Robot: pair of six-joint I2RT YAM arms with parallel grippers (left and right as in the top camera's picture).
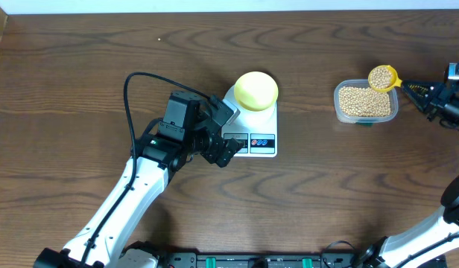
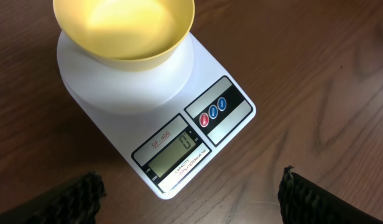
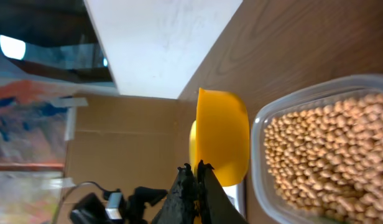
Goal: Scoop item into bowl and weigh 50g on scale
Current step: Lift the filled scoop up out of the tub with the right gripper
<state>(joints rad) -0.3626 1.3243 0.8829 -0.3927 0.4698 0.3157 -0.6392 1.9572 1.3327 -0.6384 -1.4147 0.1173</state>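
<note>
1. Left end effector [image 1: 228, 132]: jaws wide apart and holding nothing. It hovers just left of the display end of the scale [image 1: 253, 141]. In the left wrist view its dark fingers [image 2: 79, 196] sit at the bottom corners, apart from the scale.
2. The scale is white and lies flat on the tabletop [image 1: 80, 67]. Its display [image 2: 179, 151] reads 0, with red and blue buttons [image 2: 213, 112] beside it.
3. Bowl [image 1: 256, 91]: pale yellow, upright on the scale's round platform. The part of the inside that shows is bare yellow.
4. Clear tub [image 1: 337, 100]: well right of the scale and filled with beans [image 1: 363, 103].
5. Scoop [image 1: 384, 77]: bright yellow, loaded with beans, over the tub's far right corner. Cannot tell if it touches the rim.
6. Right end effector [image 1: 417, 87]: jaws clamped tight on the scoop's handle, holding the scoop out over the tub from the right edge.
</note>
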